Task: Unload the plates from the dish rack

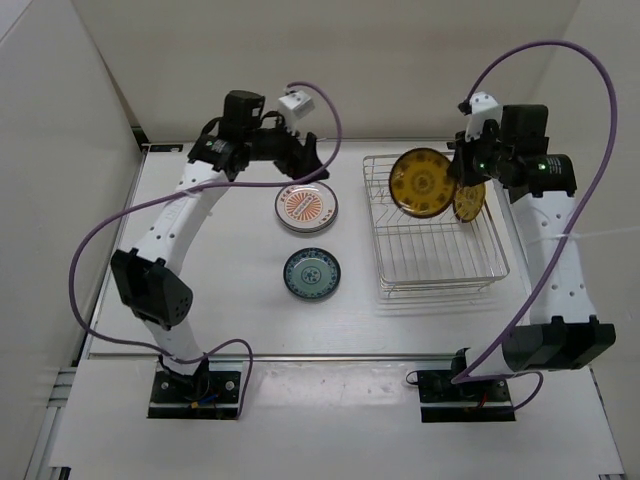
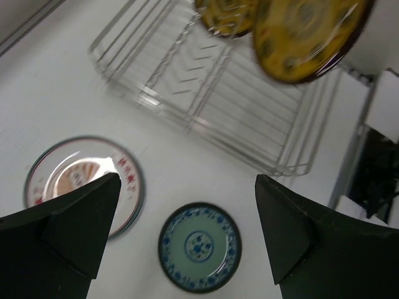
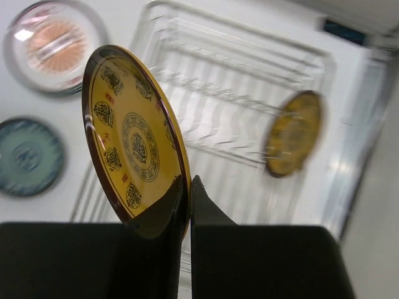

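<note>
My right gripper [image 1: 460, 168] is shut on the rim of a golden-yellow plate [image 1: 420, 181] with a brown edge and holds it on edge above the dish rack [image 1: 440, 262]. In the right wrist view the fingers [image 3: 189, 182] pinch its lower rim [image 3: 128, 134]. A second golden-yellow plate [image 1: 469, 200] stands in the rack's right side and also shows in the right wrist view [image 3: 293, 134]. An orange-centred plate [image 1: 306, 207] and a teal plate [image 1: 311, 274] lie flat on the table left of the rack. My left gripper [image 1: 300, 150] is open and empty, above them [image 2: 187, 180].
The chrome wire rack [image 3: 237, 81] holds no other plate. White walls enclose the table on the left, back and right. The left wrist view shows the teal plate [image 2: 199, 246], the orange-centred plate [image 2: 75, 177] and the rack [image 2: 206, 93].
</note>
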